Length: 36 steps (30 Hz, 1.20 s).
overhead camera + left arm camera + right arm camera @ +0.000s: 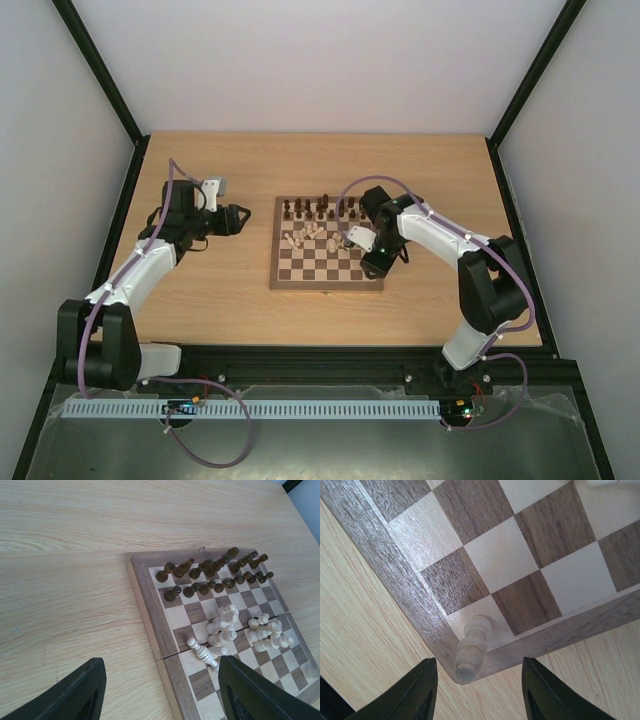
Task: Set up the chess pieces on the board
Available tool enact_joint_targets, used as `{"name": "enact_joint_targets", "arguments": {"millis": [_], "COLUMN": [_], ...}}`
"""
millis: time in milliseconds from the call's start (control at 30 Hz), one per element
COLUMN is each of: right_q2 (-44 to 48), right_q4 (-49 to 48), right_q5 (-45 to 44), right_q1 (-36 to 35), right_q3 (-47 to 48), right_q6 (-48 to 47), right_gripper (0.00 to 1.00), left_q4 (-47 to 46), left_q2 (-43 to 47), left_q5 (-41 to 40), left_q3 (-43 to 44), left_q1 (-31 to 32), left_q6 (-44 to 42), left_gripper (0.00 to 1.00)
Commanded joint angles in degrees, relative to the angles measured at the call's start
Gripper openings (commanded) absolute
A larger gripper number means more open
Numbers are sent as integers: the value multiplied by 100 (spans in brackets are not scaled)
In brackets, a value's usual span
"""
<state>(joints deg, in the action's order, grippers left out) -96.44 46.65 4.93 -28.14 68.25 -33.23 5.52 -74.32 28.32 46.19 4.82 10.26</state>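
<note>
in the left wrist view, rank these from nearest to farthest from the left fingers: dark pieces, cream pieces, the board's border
1. the board's border, just ahead of the left gripper, at lower centre
2. the cream pieces, heaped mid-board, off to the right
3. the dark pieces, in two rows along the board's far side

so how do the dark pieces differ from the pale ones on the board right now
Colour: the dark pieces are brown, the pale pieces cream. Pose: the dark pieces stand upright; most pale pieces lie toppled. Layout: the dark pieces fill two tidy rows at the far edge of the board; the pale pieces sit heaped mid-board. Both sets are wooden and on the board.
</note>
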Motion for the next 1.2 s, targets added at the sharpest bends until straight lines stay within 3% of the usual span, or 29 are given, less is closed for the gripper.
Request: {"name": "enact_joint_targets", "arguments": {"millis": [0, 733, 1167], "right_q2": [-37, -164, -541], "right_q4": [139, 20, 76], "right_q5": [-37, 311, 386], "right_q1": [3, -94, -750], "right_q3": [-72, 58, 850], "right_q6": [30, 139, 343], "right_gripper": [45, 10, 7], "left_q4": [-64, -177, -256], "left_q2": [-44, 119, 255], "left_q5": [72, 16, 24], "left_q3": [140, -65, -204], "left_q1": [-16, -29, -34], "left_q6": [14, 54, 116], "left_gripper": [65, 65, 65]}}
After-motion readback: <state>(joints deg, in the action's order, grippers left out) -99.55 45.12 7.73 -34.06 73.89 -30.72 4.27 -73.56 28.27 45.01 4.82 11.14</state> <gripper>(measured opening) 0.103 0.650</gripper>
